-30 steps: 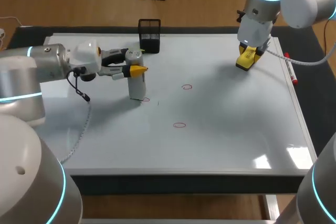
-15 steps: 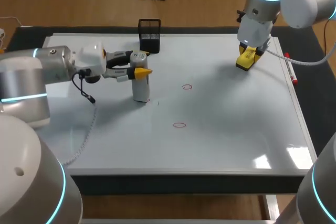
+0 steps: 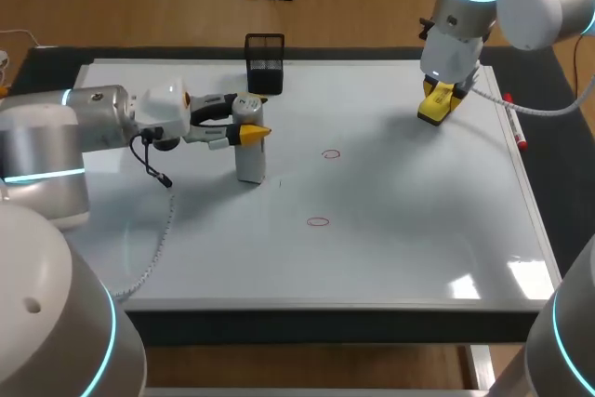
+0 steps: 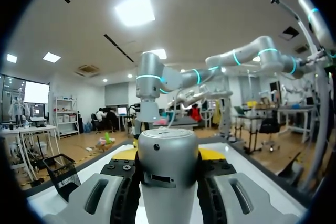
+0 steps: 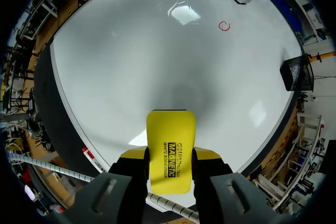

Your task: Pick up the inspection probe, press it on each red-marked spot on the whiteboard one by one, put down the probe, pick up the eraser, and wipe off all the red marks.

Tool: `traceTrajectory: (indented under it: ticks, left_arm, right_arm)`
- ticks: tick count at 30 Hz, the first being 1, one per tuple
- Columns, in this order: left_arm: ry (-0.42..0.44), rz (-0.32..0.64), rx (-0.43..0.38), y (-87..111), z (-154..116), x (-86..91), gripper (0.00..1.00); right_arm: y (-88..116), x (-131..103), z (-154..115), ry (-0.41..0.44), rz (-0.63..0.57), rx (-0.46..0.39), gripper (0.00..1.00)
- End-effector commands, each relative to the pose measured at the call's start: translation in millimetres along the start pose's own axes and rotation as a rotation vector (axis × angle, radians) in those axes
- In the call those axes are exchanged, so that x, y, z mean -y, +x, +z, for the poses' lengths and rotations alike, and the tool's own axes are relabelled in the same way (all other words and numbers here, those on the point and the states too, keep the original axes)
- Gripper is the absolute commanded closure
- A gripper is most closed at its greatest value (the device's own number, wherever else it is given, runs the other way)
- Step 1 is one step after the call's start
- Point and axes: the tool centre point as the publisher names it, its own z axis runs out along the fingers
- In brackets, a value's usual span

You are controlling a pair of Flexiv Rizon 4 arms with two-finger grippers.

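left gripper [image 3: 253, 130] clamped from two sides on the upper body of the inspection probe [image 3: 250, 160], a silver cylinder standing upright in the left half of the whiteboard [image 3: 418, 230], in front of the black mesh basket [image 3: 265, 63]; its foot appears to rest on the surface. whether a red mark lies under the foot cannot be told, since the probe hides that spot. two red marks are in plain sight: the nearer ring [image 3: 331, 153] to the right of the probe, and the farther ring [image 3: 318, 222] toward the front edge. right gripper [image 5: 170, 153] hangs over the far right of the board, fingers closed on the yellow eraser [image 5: 170, 129], near the red marker [image 3: 514, 124] on the right rim. the step in hand is judged to be the probing stage. done well, the press calls for a vertical axis and a straight downward load; the foot should lift clear before any sideways travel, lest it smear the ink, and should centre over each ring before descending. the eraser is best kept off the marks until probing ends.
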Motion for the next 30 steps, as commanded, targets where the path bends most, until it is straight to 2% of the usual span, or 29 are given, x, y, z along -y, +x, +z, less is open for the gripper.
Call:
traceTrajectory:
  ticks: [1,21,30]
  left_arm:
    - [-0.006,0.004,-0.012,-0.9,-1.4,-3.1,1.00]
    - [-0.016,0.003,-0.020,-0.2,-3.9,-5.1,1.00]
    - [-0.004,0.003,-0.012,-3.8,-3.4,1.7,1.00]
  right_arm:
    - [0.0,0.7,-0.5,0.002,-0.002,-0.003,1.00]
    - [0.0,0.7,-0.5,0.002,-0.002,-0.003,1.00]
    - [0.0,0.7,-0.5,0.002,-0.002,-0.003,1.00]
